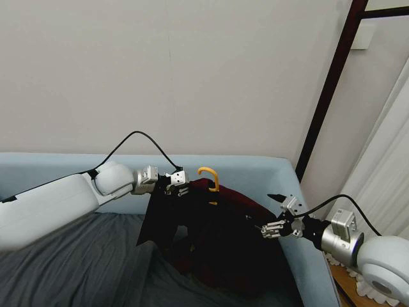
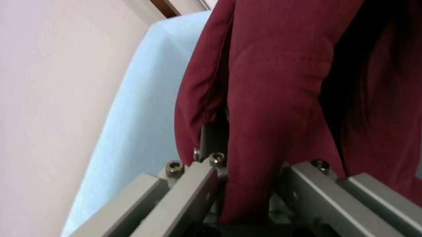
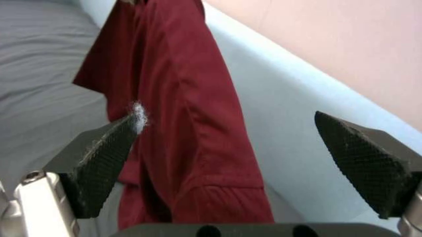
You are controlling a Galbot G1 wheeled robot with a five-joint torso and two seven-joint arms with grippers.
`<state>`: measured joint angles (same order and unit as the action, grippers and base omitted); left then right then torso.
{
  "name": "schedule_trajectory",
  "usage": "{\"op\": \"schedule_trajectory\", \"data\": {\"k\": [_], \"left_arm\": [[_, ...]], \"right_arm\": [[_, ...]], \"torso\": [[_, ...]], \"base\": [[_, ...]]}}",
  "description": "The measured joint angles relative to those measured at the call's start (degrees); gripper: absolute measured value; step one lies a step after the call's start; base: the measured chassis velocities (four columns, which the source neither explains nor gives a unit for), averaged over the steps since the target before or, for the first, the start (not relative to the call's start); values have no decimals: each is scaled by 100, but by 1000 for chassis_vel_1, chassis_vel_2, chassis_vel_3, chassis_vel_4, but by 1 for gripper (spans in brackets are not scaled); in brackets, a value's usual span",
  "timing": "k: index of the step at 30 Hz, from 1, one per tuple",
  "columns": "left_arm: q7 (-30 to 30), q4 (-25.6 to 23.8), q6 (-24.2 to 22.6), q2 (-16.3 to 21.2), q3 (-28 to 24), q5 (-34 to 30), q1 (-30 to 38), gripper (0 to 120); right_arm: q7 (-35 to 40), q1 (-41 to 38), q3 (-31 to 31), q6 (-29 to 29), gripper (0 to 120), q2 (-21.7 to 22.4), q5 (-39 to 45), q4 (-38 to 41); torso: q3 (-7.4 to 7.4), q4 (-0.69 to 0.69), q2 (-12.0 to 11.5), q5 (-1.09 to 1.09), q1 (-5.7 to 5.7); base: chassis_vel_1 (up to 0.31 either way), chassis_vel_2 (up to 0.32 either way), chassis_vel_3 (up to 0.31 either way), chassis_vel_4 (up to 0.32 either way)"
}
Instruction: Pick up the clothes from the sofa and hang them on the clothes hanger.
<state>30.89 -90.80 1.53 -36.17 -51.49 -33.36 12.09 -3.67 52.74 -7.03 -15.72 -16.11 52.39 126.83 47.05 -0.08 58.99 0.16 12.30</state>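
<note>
A dark red garment (image 1: 217, 236) hangs above the sofa on a hanger with an orange hook (image 1: 209, 176). My left gripper (image 1: 178, 183) is shut on the garment's upper left edge, and the red cloth (image 2: 264, 113) is bunched between its metal fingers (image 2: 188, 185). My right gripper (image 1: 275, 213) stands open just right of the garment, its black pads (image 3: 105, 158) wide apart. The red cloth (image 3: 178, 123) hangs between and beyond them, touching neither.
The light blue sofa back (image 1: 64, 167) runs behind the garment, with a grey seat cushion (image 1: 70, 268) below. A dark wooden post (image 1: 329, 86) rises at the right. White curtain (image 1: 390, 166) and a wooden side table (image 1: 348, 284) are at the far right.
</note>
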Motion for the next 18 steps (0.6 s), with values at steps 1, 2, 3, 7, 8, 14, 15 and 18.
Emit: {"op": "schedule_trajectory", "data": {"k": [1, 2, 3, 7, 8, 14, 15, 18], "left_arm": [[0, -16, -7, 5, 28, 2, -65, 0], [0, -30, -15, 8, 44, 3, -110, 0], [1, -51, -30, 10, 52, 0, -147, 0], [3, -137, -85, 17, 51, -27, -197, 0], [7, -157, -94, 24, 43, -44, -200, 0], [29, -332, -141, 113, -36, -119, -295, 0], [33, -352, -142, 123, -37, -117, -313, 0], [33, -367, -142, 127, -37, -115, -334, 0]], "right_arm": [[-56, -23, 34, -31, 100, 1, 0, 4], [-129, -54, 56, -99, 100, -5, 2, 1], [-228, -117, 105, -187, 100, -32, 2, -23], [-403, -515, 490, -303, 100, -163, -41, -146], [-414, -618, 599, -320, 100, -191, -53, -171], [-470, -1662, 1638, -481, 100, -528, -172, -499], [-480, -1767, 1754, -511, 100, -568, -158, -527], [-494, -1857, 1860, -552, 100, -607, -132, -540]], "torso": [[0, 0, 0, 0, 0], [0, 0, 0, -1, 0], [0, 0, 0, -2, 0], [0, -1, 0, -1, 0], [0, -1, 0, 0, 0], [0, 2, 0, -1, 0], [0, 1, 0, -2, 0], [0, 2, 0, -1, 0]], "base": [[0, 0, 0, 0], [0, 0, 0, 0], [0, 0, 0, 0], [0, 0, 0, 0], [0, 0, 0, 0], [0, 0, 0, 0], [0, 0, 0, 0], [0, 0, 0, 0]]}}
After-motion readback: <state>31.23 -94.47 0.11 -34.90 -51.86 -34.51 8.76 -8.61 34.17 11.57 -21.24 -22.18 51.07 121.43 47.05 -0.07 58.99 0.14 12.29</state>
